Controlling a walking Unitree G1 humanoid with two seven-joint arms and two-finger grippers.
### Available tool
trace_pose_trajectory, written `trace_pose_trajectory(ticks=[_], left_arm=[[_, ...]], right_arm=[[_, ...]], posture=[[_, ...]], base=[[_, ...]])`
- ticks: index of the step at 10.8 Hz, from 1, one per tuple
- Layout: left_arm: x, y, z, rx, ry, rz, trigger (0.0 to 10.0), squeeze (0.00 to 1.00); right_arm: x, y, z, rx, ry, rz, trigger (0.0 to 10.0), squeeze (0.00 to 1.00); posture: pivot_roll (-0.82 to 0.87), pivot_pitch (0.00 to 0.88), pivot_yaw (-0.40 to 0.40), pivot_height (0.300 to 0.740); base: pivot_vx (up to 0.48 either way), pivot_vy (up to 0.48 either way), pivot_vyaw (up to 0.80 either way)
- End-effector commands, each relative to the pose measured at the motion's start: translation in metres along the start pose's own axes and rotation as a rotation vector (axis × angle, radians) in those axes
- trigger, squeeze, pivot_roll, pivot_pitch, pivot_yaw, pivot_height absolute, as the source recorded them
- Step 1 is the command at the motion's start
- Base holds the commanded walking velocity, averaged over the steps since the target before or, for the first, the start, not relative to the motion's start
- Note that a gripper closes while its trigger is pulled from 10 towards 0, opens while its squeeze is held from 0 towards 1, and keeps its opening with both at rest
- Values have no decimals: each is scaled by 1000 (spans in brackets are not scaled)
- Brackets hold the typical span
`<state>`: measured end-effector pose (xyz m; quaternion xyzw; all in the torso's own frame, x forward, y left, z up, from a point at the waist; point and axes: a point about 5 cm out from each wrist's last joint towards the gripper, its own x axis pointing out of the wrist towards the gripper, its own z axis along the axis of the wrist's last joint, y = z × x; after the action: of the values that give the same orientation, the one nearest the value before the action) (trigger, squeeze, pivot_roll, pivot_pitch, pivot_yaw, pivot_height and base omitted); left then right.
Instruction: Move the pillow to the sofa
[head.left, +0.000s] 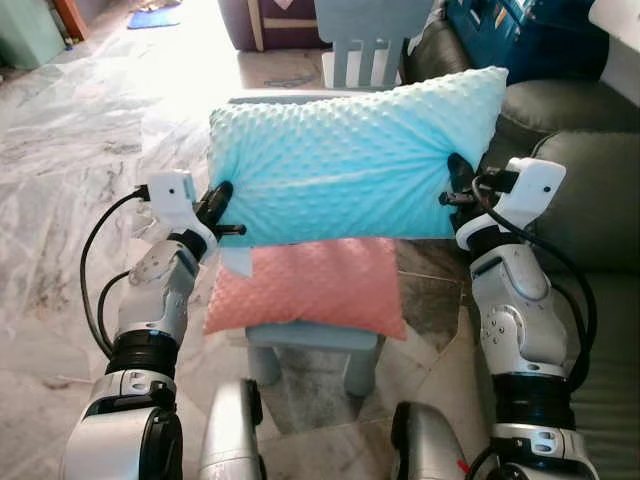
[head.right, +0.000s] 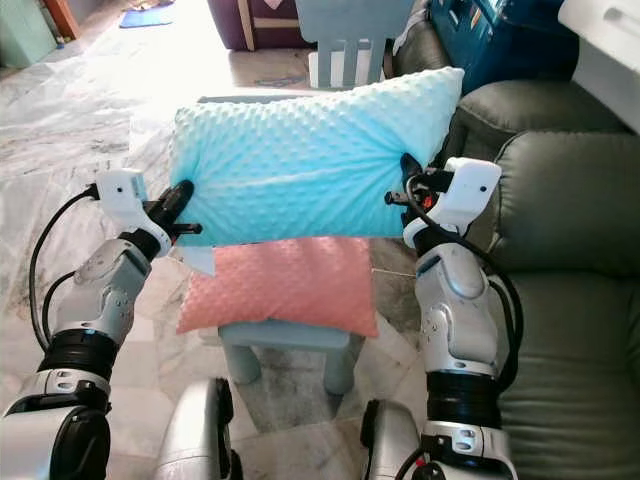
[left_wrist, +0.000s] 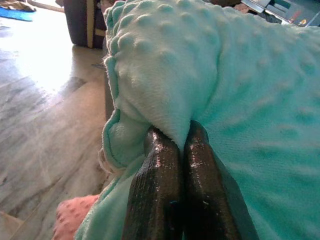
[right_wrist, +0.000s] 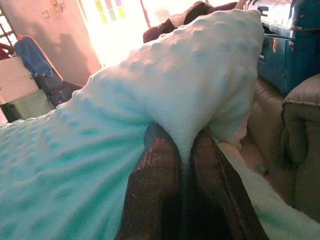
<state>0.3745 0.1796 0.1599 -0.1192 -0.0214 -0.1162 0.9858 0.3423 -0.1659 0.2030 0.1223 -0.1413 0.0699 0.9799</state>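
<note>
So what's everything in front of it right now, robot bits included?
Dotted pillow: one, light blue, held up between both grippers above the pink one.
Pink pillow: one, lying on the stool.
Stool: one, grey-blue, on the marble floor.
Sofa: one, dark grey-green, on the robot's right.
Small chair: one, grey-blue, behind the pillows.
Left gripper: black fingers, pinching the blue pillow's edge.
Right gripper: same, opposite edge.

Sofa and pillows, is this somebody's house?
Probably yes, a living room in a home. There is a grey-green sofa, a marble floor, and a small blue stool with a pink pillow on it, beneath the blue pillow the robot holds up.
</note>
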Motion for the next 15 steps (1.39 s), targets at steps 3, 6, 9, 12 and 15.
trace_pose_trajectory(ticks=[3,6,9,12,15], left_arm=[[-2,0,6,3,-24,3,0,0],[-2,-1,6,3,-21,0,0,0],[-2,-2,8,3,-20,-5,0,0],[-4,-3,8,16,-20,-12,0,0],[-6,-6,9,33,-32,-22,0,0]], right_arm=[[3,5,14,-14,-47,20,0,0],[3,6,14,-11,-46,21,0,0],[3,9,14,-6,-47,25,0,0],[3,10,14,1,-46,25,0,0],[2,11,14,1,-41,31,0,0]], posture=[[-150,55,45,703],[-152,57,45,733],[-149,58,47,740],[-139,52,41,740],[-136,49,34,740]], base=[[0,0,0],[0,0,0],[0,0,0],[0,0,0],[0,0,0]])
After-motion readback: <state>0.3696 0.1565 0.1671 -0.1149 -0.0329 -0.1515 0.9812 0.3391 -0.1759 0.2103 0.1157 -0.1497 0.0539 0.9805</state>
